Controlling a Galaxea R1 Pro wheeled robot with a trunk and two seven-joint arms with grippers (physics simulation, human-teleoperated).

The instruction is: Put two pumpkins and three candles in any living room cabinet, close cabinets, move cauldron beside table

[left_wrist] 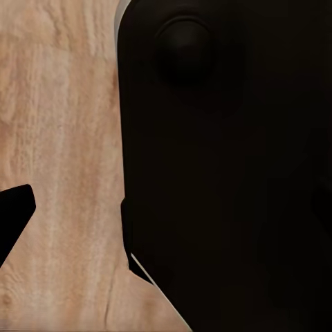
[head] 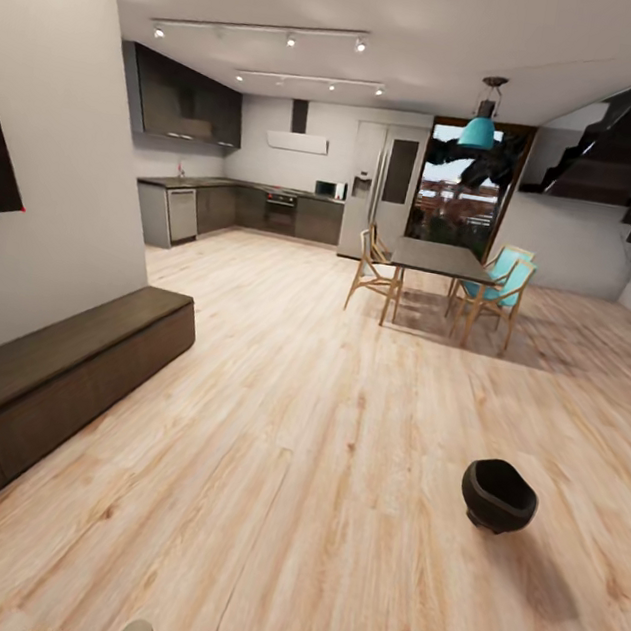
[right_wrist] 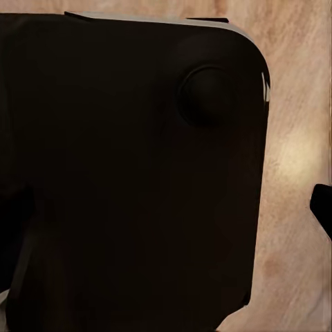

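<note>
You have the cabinet (head: 53,378) along the left wall, the cauldron (head: 498,496) on the floor (head: 295,454) to your right, and the dining table (head: 440,261) far ahead, kitchen beyond.

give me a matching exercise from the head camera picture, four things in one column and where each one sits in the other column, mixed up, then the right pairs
Things:
1. cauldron
2. cabinet
3. dining table
4. refrigerator

Places:
A. against the far wall, beside the kitchen counter
B. alone on the wooden floor, on the robot's right
C. along the wall on the robot's left
D. mid-room under a teal hanging lamp, with chairs around it

Pairs: 1-B, 2-C, 3-D, 4-A
</note>
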